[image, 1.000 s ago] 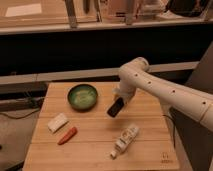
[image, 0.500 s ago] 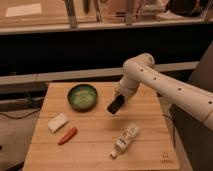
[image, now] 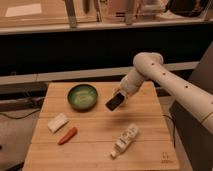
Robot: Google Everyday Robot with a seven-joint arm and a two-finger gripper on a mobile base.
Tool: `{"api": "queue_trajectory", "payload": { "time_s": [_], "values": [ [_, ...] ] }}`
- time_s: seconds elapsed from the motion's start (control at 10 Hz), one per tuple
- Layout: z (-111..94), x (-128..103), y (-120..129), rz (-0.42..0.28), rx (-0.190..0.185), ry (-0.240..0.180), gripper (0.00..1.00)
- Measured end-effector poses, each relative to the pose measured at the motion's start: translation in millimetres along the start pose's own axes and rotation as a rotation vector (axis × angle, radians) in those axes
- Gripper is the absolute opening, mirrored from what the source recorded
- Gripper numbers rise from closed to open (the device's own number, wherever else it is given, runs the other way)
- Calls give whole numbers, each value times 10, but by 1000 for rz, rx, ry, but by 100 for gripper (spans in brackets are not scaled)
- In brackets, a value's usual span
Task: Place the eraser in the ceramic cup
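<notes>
One hand (image: 118, 98) — holding eraser (image: 113, 102), aloft

No text is readable anywhere — not beside the gripper (image: 118, 99).

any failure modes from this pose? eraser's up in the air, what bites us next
1. No ceramic cup shows anywhere on the table, so the gripper has no visible target for the eraser.
2. The eraser hangs tilted at the gripper's tip, just right of the green bowl; a slip could drop it in or beside the bowl.
3. A sweep toward the near edge could knock the white bottle.
</notes>
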Motion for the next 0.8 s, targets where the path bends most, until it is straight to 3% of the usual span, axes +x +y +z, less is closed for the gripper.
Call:
{"api": "queue_trajectory", "payload": {
  "time_s": [0.4,0.8],
  "values": [
    [-154,-115,222,61,65,-32,1],
    [-210,-110,119,76,170,-90,1]
  ]
}}
